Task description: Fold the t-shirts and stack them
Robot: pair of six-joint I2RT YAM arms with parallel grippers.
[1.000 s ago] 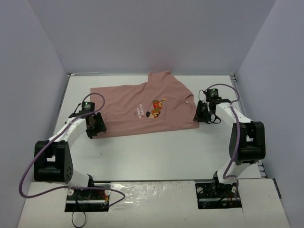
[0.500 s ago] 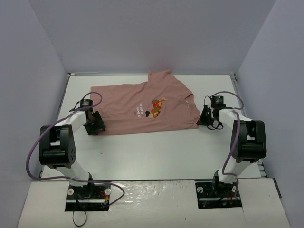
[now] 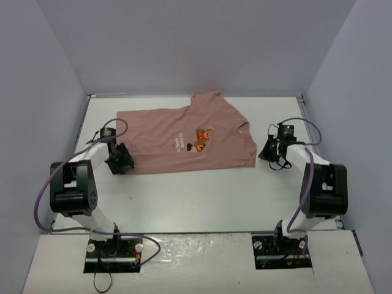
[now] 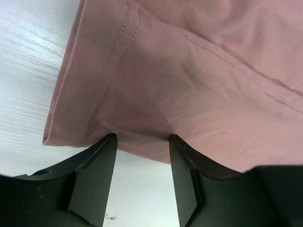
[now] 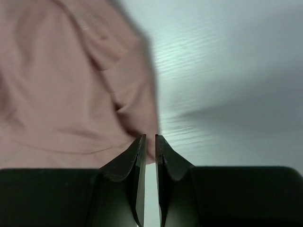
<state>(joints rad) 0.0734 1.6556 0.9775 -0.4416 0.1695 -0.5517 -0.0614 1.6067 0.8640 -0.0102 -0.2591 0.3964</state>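
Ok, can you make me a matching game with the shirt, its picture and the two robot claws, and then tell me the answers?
Things:
1. t-shirt
2. left gripper
3. right gripper
4. chest graphic

Descriptions:
A. jaws nearly together
B. orange, brown and red
C. pink, spread out flat
D. jaws apart at the shirt's edge

Pairs: 1-C, 2-D, 3-A, 4-B

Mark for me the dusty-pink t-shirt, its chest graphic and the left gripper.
Dusty-pink cotton t-shirt (image 3: 156,131), top view, plain fabric left of the print.
Small orange-brown chest graphic (image 3: 201,138), top view, its middle.
Left gripper (image 4: 142,139), left wrist view, midway between its open fingertips.
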